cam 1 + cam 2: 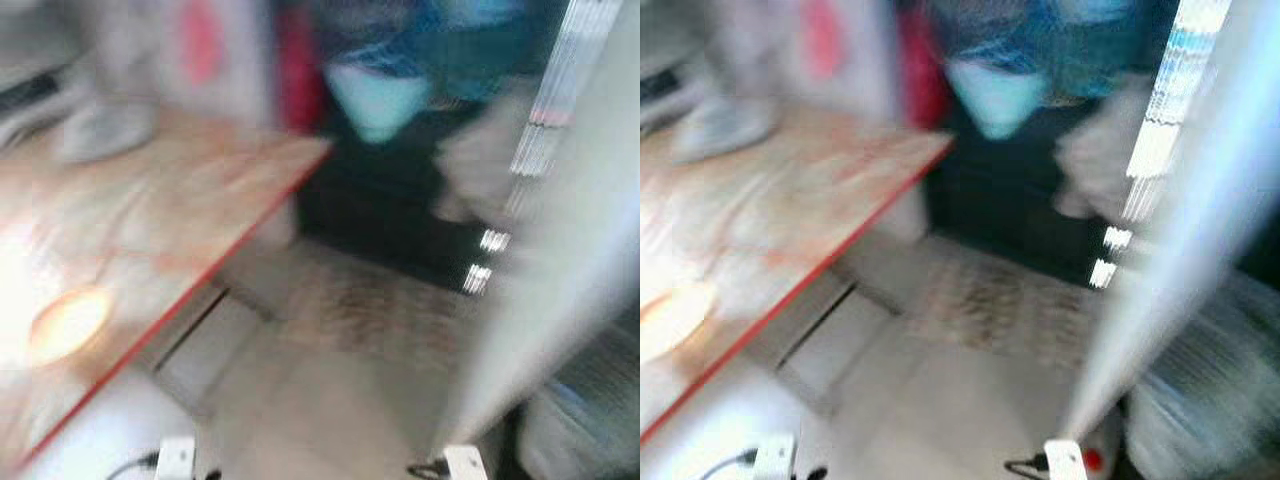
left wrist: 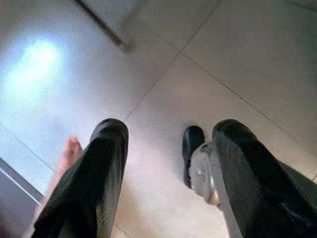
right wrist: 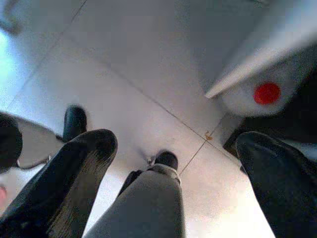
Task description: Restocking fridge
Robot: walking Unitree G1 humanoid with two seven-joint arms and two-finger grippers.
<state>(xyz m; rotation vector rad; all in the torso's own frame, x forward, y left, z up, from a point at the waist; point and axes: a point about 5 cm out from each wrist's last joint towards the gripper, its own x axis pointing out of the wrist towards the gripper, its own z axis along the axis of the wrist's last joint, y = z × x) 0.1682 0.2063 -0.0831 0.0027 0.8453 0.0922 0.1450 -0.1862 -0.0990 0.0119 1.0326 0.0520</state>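
Fridge is hard for me to pick out with the head cameras this blurred. My best candidate is the tall white panel [image 1: 560, 260] slanting down the right side, with bright ribbed strips along its upper edge, but I cannot tell whether it is a door or a side wall. It stands on the pale tiled floor [image 1: 330, 410], well apart from the wooden table [image 1: 150, 220] on my left.

The table top has a red edge and carries a bright orange glow [image 1: 68, 322] near its front. At the far end of it is a grey shape too smeared to name. Beyond the table corner there is a dark opening with a teal and blue mass [image 1: 380, 95] above it. A patterned mat [image 1: 370, 310] lies on the floor in front of that. 2 small white plug-like blocks sit at the bottom, 1 near the table [image 1: 175, 458] and 1 at the foot of the panel [image 1: 465, 462].

Both arms hang low over the tiles. The left gripper [image 2: 171, 131] has its 2 fingers spread with nothing between them. Past it I see a black robot foot [image 2: 192, 148] and a person's bare toes [image 2: 69, 153]. The right gripper [image 3: 177, 143] is also spread wide and empty, near a white object with a red round spot [image 3: 267, 93] beside the panel's lower edge.
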